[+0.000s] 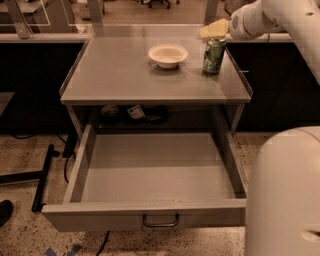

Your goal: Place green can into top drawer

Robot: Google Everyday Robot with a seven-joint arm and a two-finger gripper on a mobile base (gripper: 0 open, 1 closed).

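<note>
Hovering right of the white bowl [168, 54], your gripper [212, 31] sits just above the upright green can [214, 57]; it is empty, but you cannot tell whether it is open or closed. The top drawer [100, 215] stands open below the bowl.

The gripper [212, 30] is a pale yellow, wedge-like piece sitting just above and behind the top of the green can [215, 50]. It joins a thick white collar, rounded like a barrel end. Up and to the right of the green can, the arm [272, 12] is a smooth, glossy white casing that widens into a broader curved cover at the edge. A thin dark line, possibly a seam or a short cable, shows under the casing just right of the collar. Well below and right of the green can stands a large white shell [282, 190], with a domed top, a softly shaded matte surface and a small dark slot near its lower right edge.
</note>
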